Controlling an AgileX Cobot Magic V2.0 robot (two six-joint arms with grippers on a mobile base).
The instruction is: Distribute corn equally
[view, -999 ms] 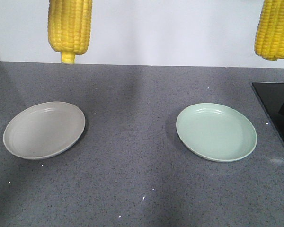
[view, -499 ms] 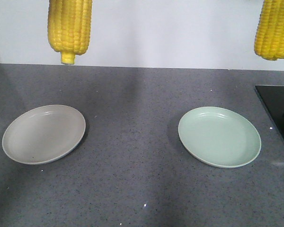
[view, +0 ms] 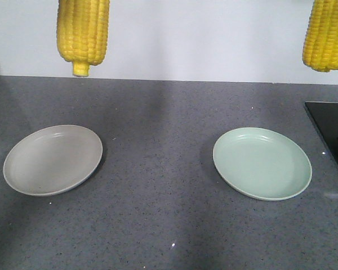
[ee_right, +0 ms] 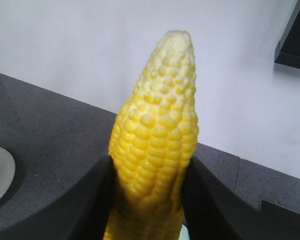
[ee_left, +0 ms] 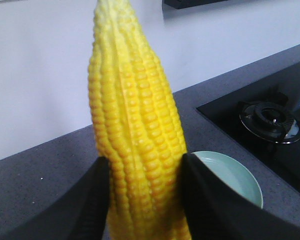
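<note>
We see a dark grey speckled stone desk [view: 169,185] filling the lower part of the front view, meeting a plain white wall [view: 203,39] behind. A black glass cooktop [view: 332,135] is set into the desk at the right edge; the left wrist view shows its gas burner [ee_left: 270,117]. A dark cabinet edge [ee_right: 295,40] hangs on the wall. Light is soft and even.

Corn cob [ee_left: 135,135] upright between black jaws, green plate [ee_left: 240,180] and stove burner [ee_left: 269,119] beyond.
</note>
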